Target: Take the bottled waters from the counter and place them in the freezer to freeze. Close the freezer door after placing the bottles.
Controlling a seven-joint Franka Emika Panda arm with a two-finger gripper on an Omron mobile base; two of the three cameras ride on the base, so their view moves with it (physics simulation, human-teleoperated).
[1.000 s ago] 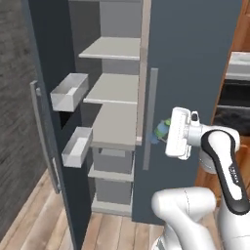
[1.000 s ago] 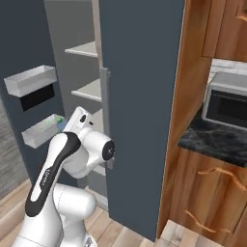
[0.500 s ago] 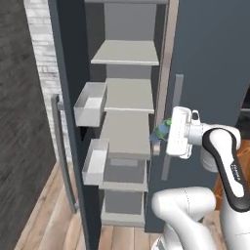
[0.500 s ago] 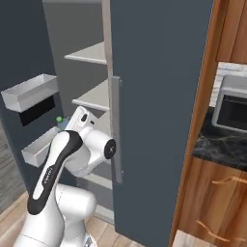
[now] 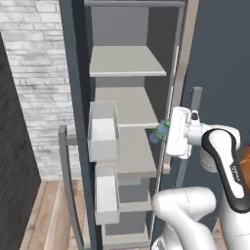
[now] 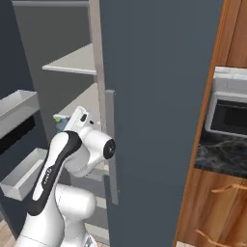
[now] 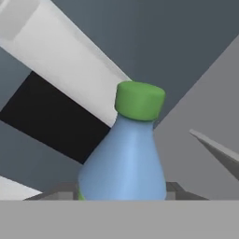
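Observation:
The clear bluish bottled water with a green cap [image 7: 126, 154] stands between my fingers, and my gripper [image 7: 122, 195] is shut on its body. From the left base, the bottle [image 5: 160, 132] pokes out of the gripper [image 5: 165, 133] at the right edge of the freezer's opening, level with a middle grey shelf [image 5: 128, 105]. The green cap [image 6: 58, 119] also peeks past the hand in the right base view. The freezer door [image 5: 74, 122] stands wide open on the left, with white bins [image 5: 102, 132] on its inner side. The greyish bottle is out of view.
The plain slate-blue fridge door [image 6: 159, 120] with its grey bar handle [image 6: 110, 144] is right beside my arm. Further right are the silver microwave [image 6: 229, 113] and the black marble counter [image 6: 222, 154]. A brick wall [image 5: 34, 73] lies left of the open door.
The whole picture has shifted, so the base has driven; the freezer opening now lies straight ahead and closer. The arm keeps the same pose with the bottle still held.

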